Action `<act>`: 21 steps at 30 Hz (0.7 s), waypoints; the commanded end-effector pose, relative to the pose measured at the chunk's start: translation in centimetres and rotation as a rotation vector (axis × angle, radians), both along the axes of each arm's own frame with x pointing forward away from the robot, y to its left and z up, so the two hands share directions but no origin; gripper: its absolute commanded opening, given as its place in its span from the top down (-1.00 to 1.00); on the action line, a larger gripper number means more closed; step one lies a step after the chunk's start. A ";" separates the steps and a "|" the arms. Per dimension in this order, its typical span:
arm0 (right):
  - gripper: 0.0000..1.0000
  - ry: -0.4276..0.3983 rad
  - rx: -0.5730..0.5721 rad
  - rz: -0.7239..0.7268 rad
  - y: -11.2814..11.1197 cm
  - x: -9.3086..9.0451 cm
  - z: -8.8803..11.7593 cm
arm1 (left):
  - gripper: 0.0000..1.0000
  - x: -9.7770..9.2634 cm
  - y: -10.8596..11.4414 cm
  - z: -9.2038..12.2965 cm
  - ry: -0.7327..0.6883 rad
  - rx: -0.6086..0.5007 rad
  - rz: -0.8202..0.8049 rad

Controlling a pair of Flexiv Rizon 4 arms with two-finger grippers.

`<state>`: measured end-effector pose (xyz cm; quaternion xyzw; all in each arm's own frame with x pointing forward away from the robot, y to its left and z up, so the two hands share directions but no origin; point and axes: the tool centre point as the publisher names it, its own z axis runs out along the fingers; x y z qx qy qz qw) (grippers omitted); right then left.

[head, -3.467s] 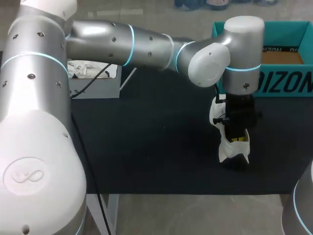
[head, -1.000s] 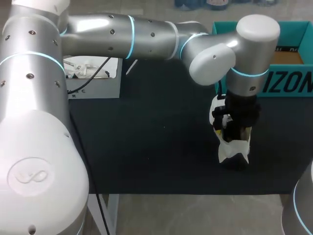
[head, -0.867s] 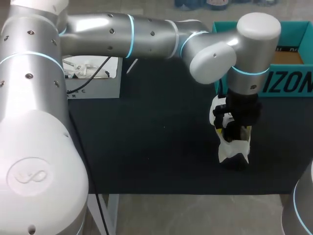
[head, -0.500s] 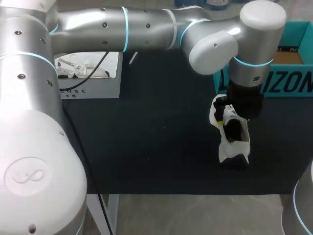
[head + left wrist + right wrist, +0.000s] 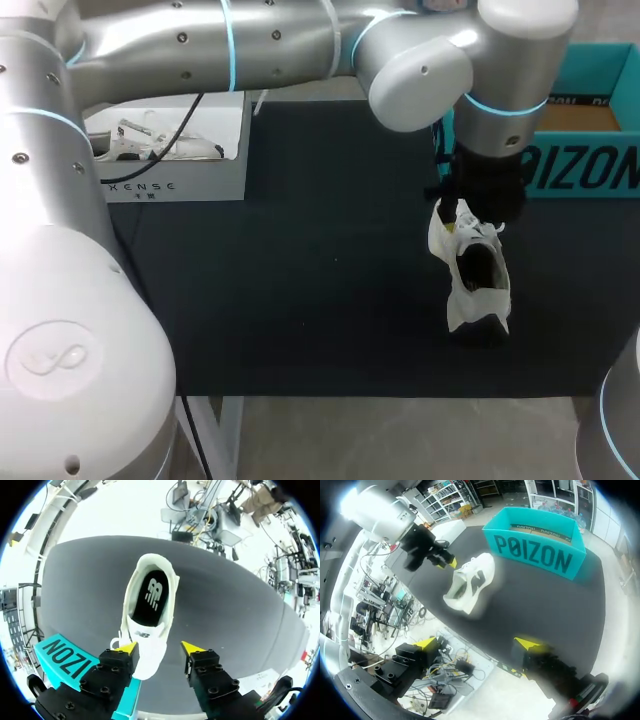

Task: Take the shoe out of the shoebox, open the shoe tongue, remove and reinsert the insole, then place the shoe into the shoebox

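Observation:
A white shoe (image 5: 474, 283) lies on the black mat (image 5: 320, 280) in front of the teal shoebox (image 5: 590, 120), its opening facing up. A dark insole (image 5: 152, 596) shows inside it. My left gripper (image 5: 462, 217) hangs just above the end of the shoe nearest the box. In the left wrist view the left gripper (image 5: 160, 648) stands open, the shoe (image 5: 150, 615) below it and nothing held. My right gripper (image 5: 479, 643) is open and empty, well back from the shoe (image 5: 470, 582) and the shoebox (image 5: 540, 547), past the mat's near edge.
A white open box (image 5: 170, 160) with small parts stands at the mat's back left. The left arm (image 5: 280, 50) spans the back of the table from left to right. Bare mat lies left of the shoe.
My left gripper has lifted off the shoe and drawn back toward the shoebox, its fingers coming closer together. The shoe stayed in place. The right arm has not moved.

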<state>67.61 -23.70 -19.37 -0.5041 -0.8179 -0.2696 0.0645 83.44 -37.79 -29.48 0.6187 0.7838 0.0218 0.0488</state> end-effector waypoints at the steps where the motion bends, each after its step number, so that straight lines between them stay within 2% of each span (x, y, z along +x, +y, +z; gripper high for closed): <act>1: -1.00 -0.001 -0.003 -0.002 0.0 -0.1 0.0 | 1.00 0.4 -1.0 -1.5 0.016 0.001 -0.008; 5: -1.00 -0.001 -0.003 -0.002 0.0 -0.1 0.0 | 1.00 0.2 -1.3 -2.8 0.041 -0.005 -0.008; 11: -1.00 -0.001 -0.003 -0.002 0.0 -0.1 0.0 | 1.00 -0.4 -1.2 -3.3 0.061 -0.007 0.002; 17: -1.00 -0.001 -0.003 -0.002 0.0 -0.1 0.0 | 1.00 -1.1 0.1 -2.3 0.074 -0.006 0.103; 21: -1.00 -0.001 -0.003 -0.002 0.0 -0.1 0.0 | 1.00 -2.9 0.9 -0.9 0.122 0.006 0.250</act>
